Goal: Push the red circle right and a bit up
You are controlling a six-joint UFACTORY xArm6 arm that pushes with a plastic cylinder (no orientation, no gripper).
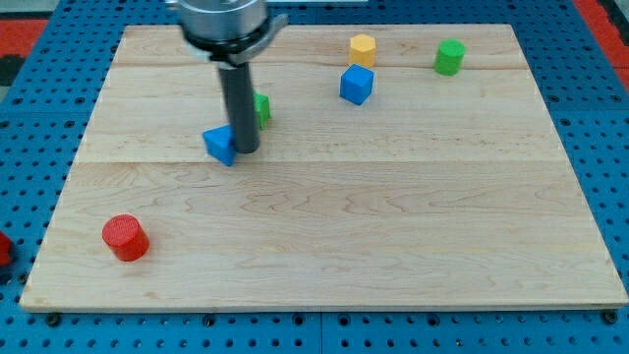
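Observation:
The red circle (125,237) is a short red cylinder near the board's bottom left corner. My tip (245,151) is at the end of the dark rod, up and to the right of the red circle, far from it. The tip touches the right side of a small blue block (219,145). A green block (261,107) is partly hidden behind the rod.
A blue cube (357,85) sits at the upper middle, with a yellow hexagonal block (363,48) just above it. A green cylinder (449,57) stands at the upper right. The wooden board (393,226) ends close to the red circle's left and bottom.

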